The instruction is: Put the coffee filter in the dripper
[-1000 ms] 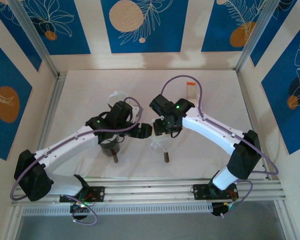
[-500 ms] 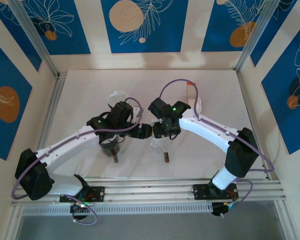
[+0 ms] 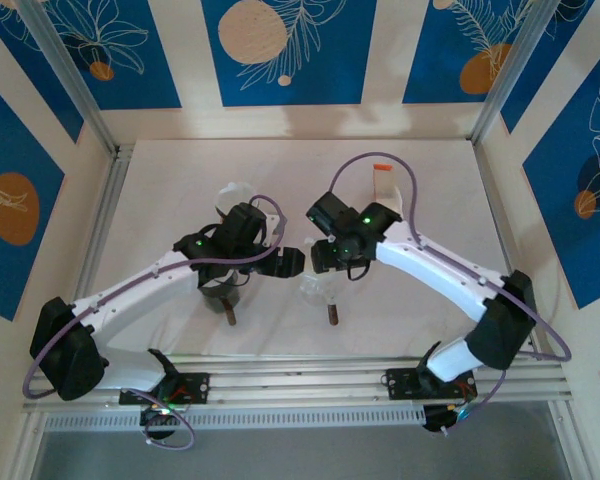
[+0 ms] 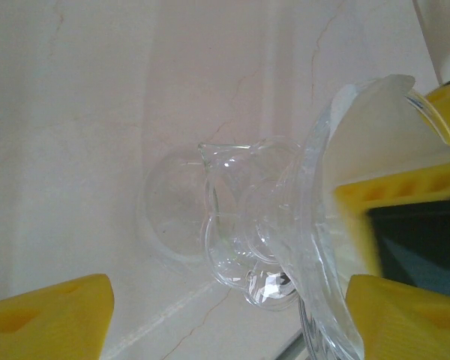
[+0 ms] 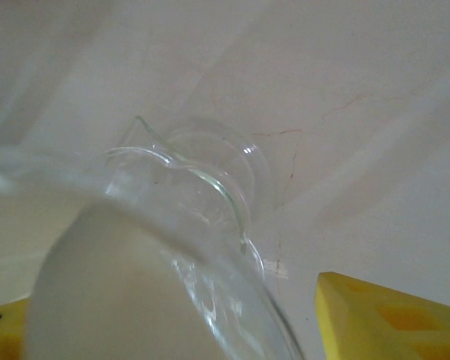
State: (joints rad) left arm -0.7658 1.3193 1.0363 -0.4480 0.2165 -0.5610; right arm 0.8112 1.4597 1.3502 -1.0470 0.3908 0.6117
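Step in hand: seating filter [image 4: 367, 142] inside rim of glass dripper [image 4: 232, 225], mid-counter. Grip of right fingers [image 5: 382, 319] straddling filter: cannot tell. Beside dripper, left fingers [image 4: 52, 319] apart. Next: press filter down, let go, lift clear.

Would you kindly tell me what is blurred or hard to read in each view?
Top external: sharp, evenly lit, soft shadows on the table. Left wrist: the clear glassware at centre is crisp but blends into the pale table; the glass rim at right is smeared. Right wrist: the white mass lower left is out of focus; the glass edge glints.
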